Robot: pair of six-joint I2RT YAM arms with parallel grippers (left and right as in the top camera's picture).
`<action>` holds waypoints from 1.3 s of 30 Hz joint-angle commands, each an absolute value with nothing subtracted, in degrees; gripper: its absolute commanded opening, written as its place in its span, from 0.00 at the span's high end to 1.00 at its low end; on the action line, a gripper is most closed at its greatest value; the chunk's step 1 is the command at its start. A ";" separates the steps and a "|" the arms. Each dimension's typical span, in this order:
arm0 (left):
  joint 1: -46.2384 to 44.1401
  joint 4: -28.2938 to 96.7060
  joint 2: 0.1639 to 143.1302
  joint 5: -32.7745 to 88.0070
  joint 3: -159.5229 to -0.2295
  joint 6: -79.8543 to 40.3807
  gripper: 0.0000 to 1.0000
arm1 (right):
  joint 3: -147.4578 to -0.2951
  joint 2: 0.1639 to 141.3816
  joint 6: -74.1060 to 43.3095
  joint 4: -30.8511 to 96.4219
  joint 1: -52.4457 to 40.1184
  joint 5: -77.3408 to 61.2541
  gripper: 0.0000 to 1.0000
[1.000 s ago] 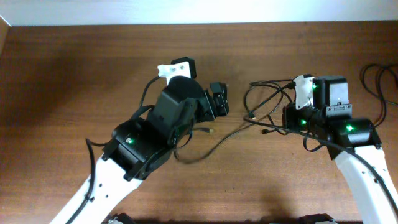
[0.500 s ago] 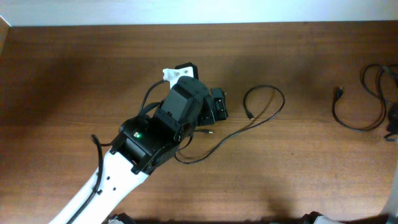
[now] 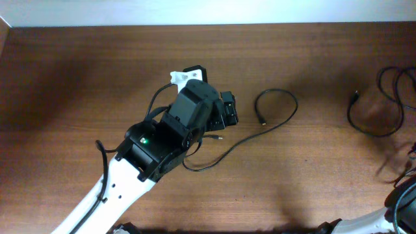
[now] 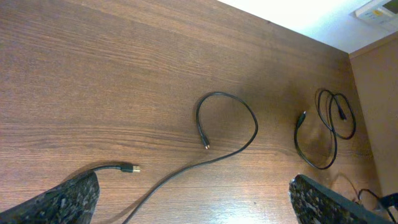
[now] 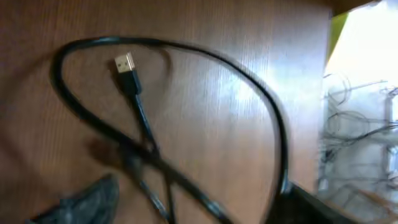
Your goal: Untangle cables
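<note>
Overhead, one cable (image 3: 276, 107) lies looped just ahead of the left gripper (image 3: 229, 109), with its tail curving back between the wide-apart fingers. A second cable (image 5: 186, 93) sprawls beneath the right gripper (image 5: 193, 199), whose fingers are also spread apart, gripping nothing, on the wooden table (image 3: 78, 78).

Thin black cords (image 4: 256, 124), one gold-tipped plug (image 5: 125, 63), on a reddish-brown, finely streak-grained wooden table (image 3: 65, 78).

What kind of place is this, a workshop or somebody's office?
Most likely a robotics lab or test bench. A black-and-white robot arm reaches over a wooden table, thin black cables lie loose on it, and a plain white wall runs along the far edge.
</note>
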State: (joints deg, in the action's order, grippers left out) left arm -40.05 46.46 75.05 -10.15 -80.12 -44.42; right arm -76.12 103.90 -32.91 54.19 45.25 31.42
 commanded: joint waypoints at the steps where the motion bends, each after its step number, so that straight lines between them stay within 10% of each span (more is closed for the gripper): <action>1: -39.90 46.44 75.22 -10.94 -80.51 -44.12 0.01 | -77.73 104.51 -27.49 52.66 44.91 17.08 0.14; 3: -39.90 46.44 75.22 -10.94 -80.51 -44.12 0.01 | -83.22 103.83 -20.34 53.08 42.41 13.87 0.16; 5: -39.90 46.44 75.22 -10.94 -80.51 -44.12 0.01 | -87.90 103.44 -15.81 54.54 41.63 10.48 0.96; 10: -39.90 46.44 75.22 -10.94 -80.51 -44.12 0.01 | -88.25 103.44 -14.87 55.94 41.63 11.14 0.95; 15: -39.90 46.44 75.22 -10.94 -80.51 -44.12 0.01 | -86.11 106.37 -15.20 52.99 40.40 2.04 0.31; 20: -39.94 46.44 75.22 -10.94 -80.51 -44.12 0.01 | -85.49 113.75 -21.02 51.05 35.16 15.90 0.17; 21: -39.97 46.44 75.22 -10.92 -80.51 -44.12 0.01 | -85.49 114.28 -23.77 51.22 35.77 17.19 0.23; 24: -39.94 46.44 75.22 -10.94 -80.51 -44.12 0.01 | -85.52 114.26 -24.93 51.22 41.06 22.46 0.95; 26: -39.97 46.44 75.22 -10.92 -80.51 -44.12 0.01 | -85.52 114.26 -24.93 52.05 47.37 22.83 0.96; 29: -39.94 46.44 75.22 -10.92 -80.51 -44.12 0.01 | -89.03 114.17 -19.22 51.24 49.95 1.06 0.51; 33: -39.94 46.44 75.22 -10.92 -80.51 -44.12 0.01 | -99.07 110.85 -18.76 57.93 38.11 -1.04 0.39; 35: -39.97 46.44 75.22 -10.92 -80.51 -44.12 0.01 | -98.65 110.65 -16.10 58.59 28.97 -3.46 0.09; 39: -39.94 46.44 75.22 -10.92 -80.51 -44.12 0.01 | -97.93 110.74 -11.33 66.13 11.55 -8.16 0.02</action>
State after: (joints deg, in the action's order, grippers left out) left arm -40.05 46.48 75.05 -10.15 -80.12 -44.40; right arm -98.35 112.05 -13.50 63.64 17.76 -3.66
